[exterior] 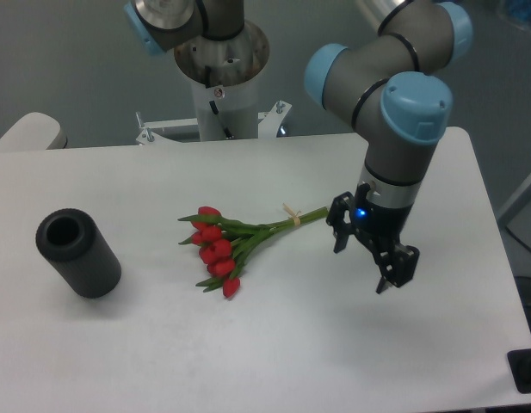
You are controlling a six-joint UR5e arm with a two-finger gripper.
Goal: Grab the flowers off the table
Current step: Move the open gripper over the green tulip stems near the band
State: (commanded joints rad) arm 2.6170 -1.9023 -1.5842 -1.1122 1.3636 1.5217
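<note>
The flowers (226, 245), a small bunch of red tulip buds with green stems tied by a pale band, lie flat on the white table (248, 361) near its middle, buds to the left and stems pointing up-right. My gripper (366, 258) hangs open just right of the stem ends, above the tabletop, with nothing between its fingers. One of the gripper's fingers hides the very tip of the stems.
A black hollow cylinder (77, 253) stands upright at the left of the table. The robot's base column (222, 77) stands behind the table's far edge. The table's right edge runs close to the gripper's right.
</note>
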